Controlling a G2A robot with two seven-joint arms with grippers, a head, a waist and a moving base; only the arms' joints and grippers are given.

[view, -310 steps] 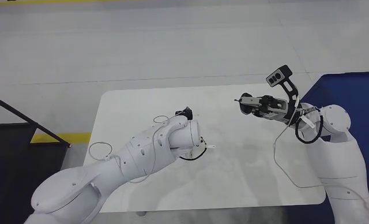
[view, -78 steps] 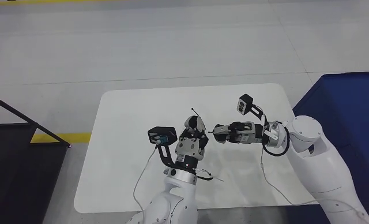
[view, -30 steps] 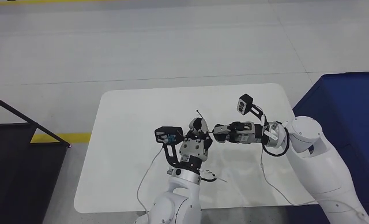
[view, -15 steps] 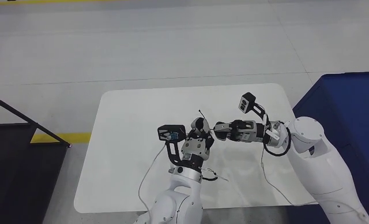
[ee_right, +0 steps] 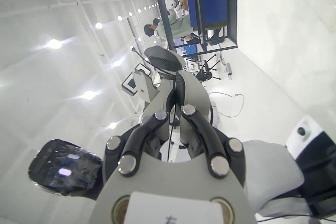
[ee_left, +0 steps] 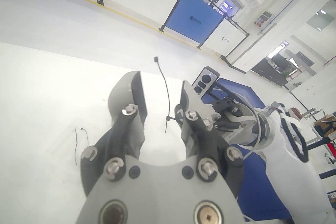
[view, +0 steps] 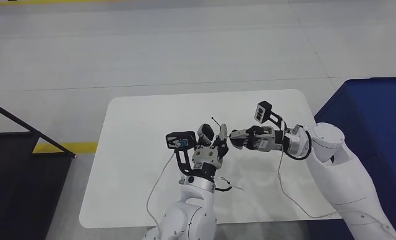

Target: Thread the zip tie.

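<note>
A thin black zip tie (ee_left: 165, 88) stands upright in the air between the spread fingers of my left gripper (ee_left: 161, 80), touching neither pad. Its square head is at the top, and a short stub near its lower end points toward the right arm. My right gripper (ee_right: 177, 78) is shut, its tips pressed together at that lower end, partly hidden behind a left finger. From above, the left gripper (view: 213, 132) and right gripper (view: 232, 139) meet tip to tip over the middle of the white table (view: 142, 147), with the zip tie (view: 215, 122) sticking up between them.
A thin dark strand (ee_left: 76, 146) lies on the table beside the left gripper. A blue bin (view: 371, 104) stands past the table's right edge. Slack cables hang from both arms over the near part of the table.
My left gripper, shut around the zip tie half a second ago, has opened. The zip tie stays upright, held by the right gripper. Both arms stay close together over the table's middle.
</note>
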